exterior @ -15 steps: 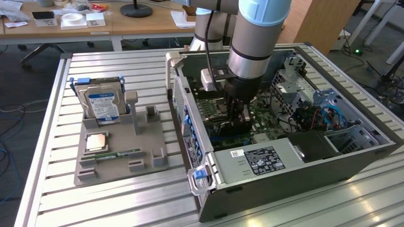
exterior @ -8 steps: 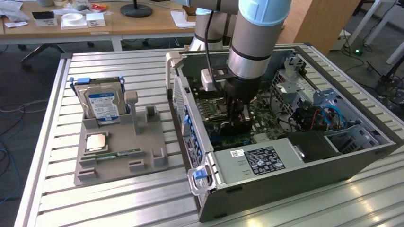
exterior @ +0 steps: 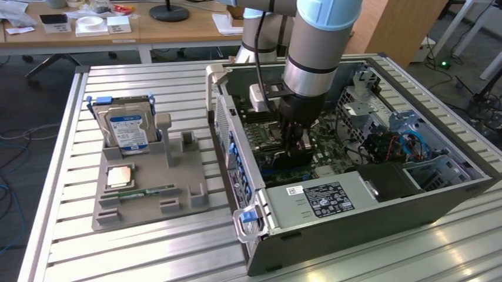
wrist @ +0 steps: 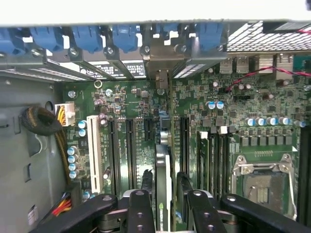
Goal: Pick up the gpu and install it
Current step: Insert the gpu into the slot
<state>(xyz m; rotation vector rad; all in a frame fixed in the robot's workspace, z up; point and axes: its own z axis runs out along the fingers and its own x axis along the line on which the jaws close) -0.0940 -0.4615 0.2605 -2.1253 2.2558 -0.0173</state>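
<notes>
The open computer case [exterior: 345,205] lies on the slatted table [exterior: 141,258], at the exterior view's right, with the parts holder [exterior: 149,194] just beside it at the left. On that holder, the hard drive [exterior: 129,130] stands at the far end, the processor [exterior: 119,176] nearer, and the memory stick [exterior: 149,192] nearest. Inside the case, the gripper [wrist: 167,194] hangs over the motherboard [wrist: 233,116], straddling the gpu [wrist: 163,160], which stands on edge in a slot.

Behind my workbench of ribbed aluminium profiles [exterior: 157,258] stands a wooden desk [exterior: 149,29], cluttered with paper boxes and a black lamp base [exterior: 169,12]. Grey carpet [exterior: 32,106] to the exterior view's left, cables trailing across it. A wooden cabinet [exterior: 400,26] rises beyond; daylight glints off the slats.
</notes>
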